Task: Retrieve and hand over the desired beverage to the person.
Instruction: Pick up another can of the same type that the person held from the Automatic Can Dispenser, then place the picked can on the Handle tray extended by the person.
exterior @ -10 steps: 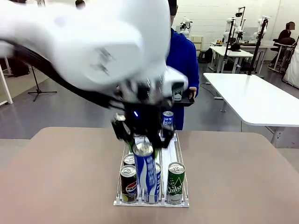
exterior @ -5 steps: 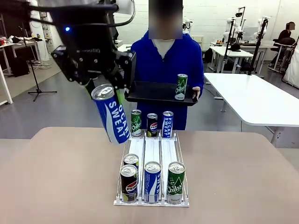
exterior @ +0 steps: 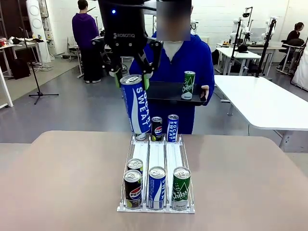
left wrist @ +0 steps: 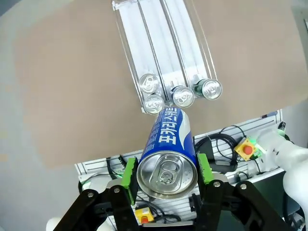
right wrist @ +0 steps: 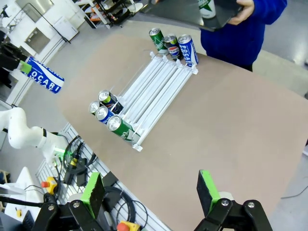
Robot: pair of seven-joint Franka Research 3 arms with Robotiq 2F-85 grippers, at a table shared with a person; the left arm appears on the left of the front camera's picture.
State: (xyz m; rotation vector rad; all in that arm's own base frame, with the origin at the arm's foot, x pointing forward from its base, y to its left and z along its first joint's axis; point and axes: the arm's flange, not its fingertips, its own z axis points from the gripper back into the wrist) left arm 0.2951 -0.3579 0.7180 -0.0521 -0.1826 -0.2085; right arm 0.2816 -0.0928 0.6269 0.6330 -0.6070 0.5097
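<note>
Pocari Sweat can (exterior: 136, 105) — the tall blue beverage to be delivered — hangs in the air above the far end of the rack (exterior: 156, 159), clamped near its top rim between the green pads of the left gripper (exterior: 131, 77). In the left wrist view the same can (left wrist: 167, 156) sits between the two pads, lid toward the camera and body pointing down at the table. Holding it just under the lid leaves the body free, which probably suits setting it upright on the black tray (exterior: 166, 92) that the person (exterior: 185, 62) in the blue hoodie holds out at chest height, at about 2 o'clock from the can. A green can (exterior: 188, 85) already stands on the tray's right side, so the free space lies on the left, nearest the gripper.

The right gripper (right wrist: 150, 195) hovers high over the near table edge, jaws spread wide and holding nothing — seemingly parked clear of the transfer.

On the brown tabletop (exterior: 62, 178) the white three-lane rack keeps cans in rows: three at the far end, four at the near end. Beyond lie a grey floor, white tables (exterior: 260, 98) at 3 o'clock, and a person in a purple hoodie (exterior: 85, 33) standing at 11 o'clock.
</note>
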